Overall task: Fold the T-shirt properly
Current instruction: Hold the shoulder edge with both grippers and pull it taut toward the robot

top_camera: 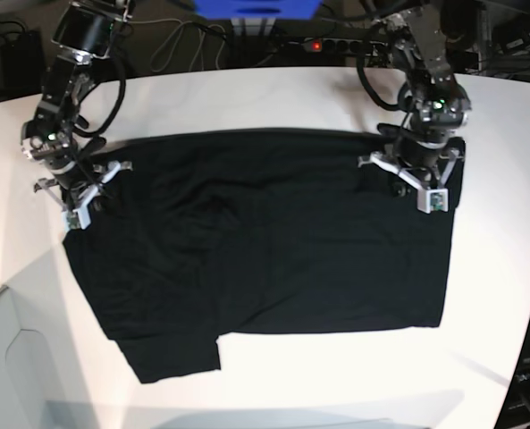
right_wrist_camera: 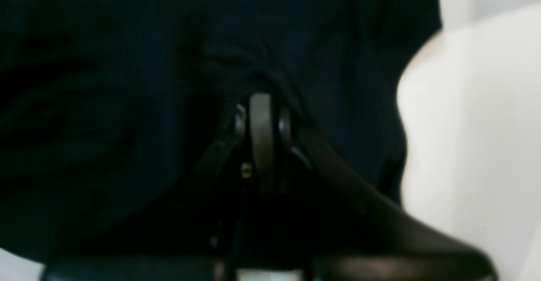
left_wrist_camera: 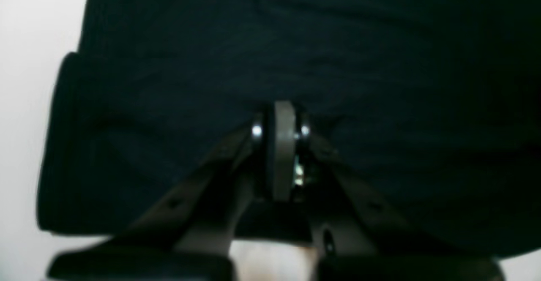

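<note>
At the base view's left, my right gripper [top_camera: 79, 192] points down at the far corner of the T-shirt [top_camera: 265, 241], jaws closed, pinching black cloth. The shirt lies spread on the white table [top_camera: 247, 89], plain side up. Opposite, my left gripper [top_camera: 414, 174] likewise clamps cloth. I can read no writing.

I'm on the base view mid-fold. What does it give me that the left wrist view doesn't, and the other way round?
Only the base view shows the whole T-shirt spread plain side up on the white table, one sleeve sticking out at the near edge, and both arms: the right gripper at one far corner, the left gripper at the other.

Only the left wrist view shows the left gripper's jaws pressed together on dark cloth, close up.

Both show black fabric, white table and the left gripper holding the shirt's corner up.
</note>
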Controlling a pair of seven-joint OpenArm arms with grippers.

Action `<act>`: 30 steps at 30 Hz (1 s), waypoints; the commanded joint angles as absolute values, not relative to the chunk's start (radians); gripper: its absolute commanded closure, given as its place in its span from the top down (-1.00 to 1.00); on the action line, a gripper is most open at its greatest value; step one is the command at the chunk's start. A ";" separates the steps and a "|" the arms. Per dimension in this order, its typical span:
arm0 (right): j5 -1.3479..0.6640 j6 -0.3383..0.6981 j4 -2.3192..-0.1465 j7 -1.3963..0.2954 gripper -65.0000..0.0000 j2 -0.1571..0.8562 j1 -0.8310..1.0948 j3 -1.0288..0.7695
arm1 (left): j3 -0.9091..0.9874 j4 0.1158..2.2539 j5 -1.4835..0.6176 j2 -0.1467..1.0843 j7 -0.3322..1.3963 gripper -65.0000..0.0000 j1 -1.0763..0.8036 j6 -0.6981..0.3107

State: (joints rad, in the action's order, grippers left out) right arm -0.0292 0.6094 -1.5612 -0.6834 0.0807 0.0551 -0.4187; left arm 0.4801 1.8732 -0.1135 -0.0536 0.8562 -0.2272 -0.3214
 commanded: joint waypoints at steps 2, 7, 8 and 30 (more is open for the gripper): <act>-0.036 0.601 -1.544 -0.625 -1.00 0.088 0.045 -0.421 | 0.461 1.874 -0.081 -0.058 0.816 -0.91 -0.214 -0.320; -0.036 0.464 -1.481 -0.576 -1.00 0.091 0.048 -0.415 | 0.461 1.751 -0.027 -0.054 0.812 -0.91 -0.188 -0.320; -0.036 0.464 -1.475 -0.570 -1.00 0.093 0.053 -0.414 | 0.463 1.724 -0.027 -0.051 0.812 -0.91 -0.189 -0.320; -0.041 0.464 -1.468 -0.568 -1.00 0.156 0.173 -0.501 | 0.544 1.773 -0.035 -0.101 0.811 -0.91 -0.433 -0.320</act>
State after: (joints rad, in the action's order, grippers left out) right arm -0.0917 0.4847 -1.4677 -0.5087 0.1390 0.1616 -0.4908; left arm 0.5396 1.7737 -0.0830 -0.1009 0.7444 -0.4141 -0.3370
